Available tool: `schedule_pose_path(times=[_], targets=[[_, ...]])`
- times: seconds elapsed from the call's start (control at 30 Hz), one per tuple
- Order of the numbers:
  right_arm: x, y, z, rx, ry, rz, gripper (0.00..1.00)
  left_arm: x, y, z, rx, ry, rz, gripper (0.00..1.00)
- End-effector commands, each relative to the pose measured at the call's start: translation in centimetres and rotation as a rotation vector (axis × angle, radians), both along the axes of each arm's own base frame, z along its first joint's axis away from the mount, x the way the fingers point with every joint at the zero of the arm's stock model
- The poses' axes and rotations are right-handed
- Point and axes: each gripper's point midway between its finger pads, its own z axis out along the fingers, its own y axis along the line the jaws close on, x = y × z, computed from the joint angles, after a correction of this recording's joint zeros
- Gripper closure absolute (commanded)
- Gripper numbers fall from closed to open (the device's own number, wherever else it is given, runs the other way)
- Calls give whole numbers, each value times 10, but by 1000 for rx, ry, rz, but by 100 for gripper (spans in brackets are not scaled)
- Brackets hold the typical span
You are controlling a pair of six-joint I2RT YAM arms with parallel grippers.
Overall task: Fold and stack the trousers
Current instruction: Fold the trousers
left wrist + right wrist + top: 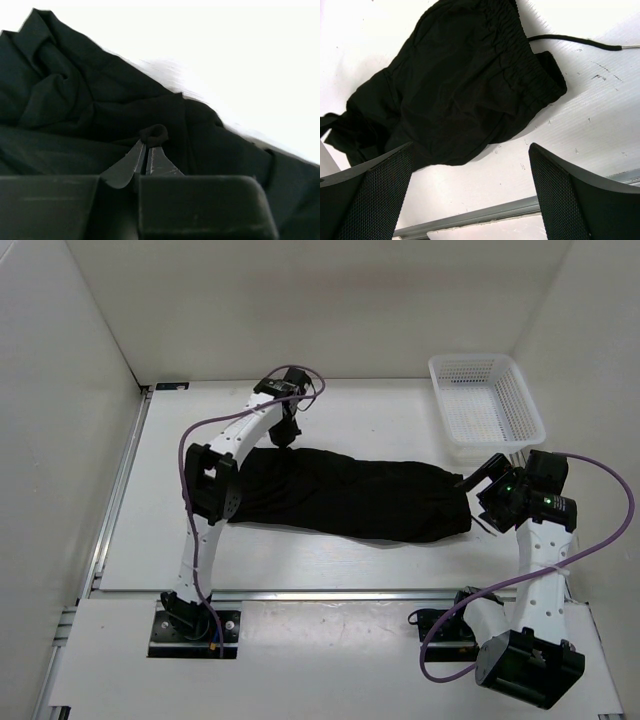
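Here, a white table (pixel 380 410) between white walls (pixel 300 300) carries the black trousers (pixel 350 495), stretched lengthwise. The left arm (pixel 210 490) partly hides their left end. At the trousers' far left edge the left gripper (pixel 147 150) pinches a fabric fold; just right of their waistband (pixel 520 55) the right gripper (pixel 472 165) gapes wide, holding nothing.

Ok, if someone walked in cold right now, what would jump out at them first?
The black trousers, a long dark band across the middle of the white table, waistband at the right end. Then the left gripper at their far left end, shut on a small pinch of fabric, and the right gripper open beside the waistband. A white basket sits in the far right corner.
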Motion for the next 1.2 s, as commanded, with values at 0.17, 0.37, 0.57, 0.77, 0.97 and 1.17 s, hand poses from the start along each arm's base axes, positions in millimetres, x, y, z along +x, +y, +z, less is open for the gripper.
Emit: schedule_pose_path(times=[0.17, 0.37, 0.57, 0.77, 0.97, 1.17], targets=[[5, -1, 1, -18, -19, 18, 3, 12, -57, 90, -133, -213, -228, 90], [4, -1, 3, -21, -27, 18, 3, 10, -63, 63, -119, -121, -266, 10], [4, -1, 5, -24, -36, 18, 3, -9, -57, 120, -105, -214, -327, 0], [4, -1, 5, -24, -36, 18, 3, -70, -65, 91, -8, -79, -455, 9], [3, 1, 7, -20, -47, 24, 3, -99, -67, 33, 113, 58, -474, 0], [-1, 2, 6, -23, -39, 31, 3, -87, -58, 14, 183, 30, -408, 4]])
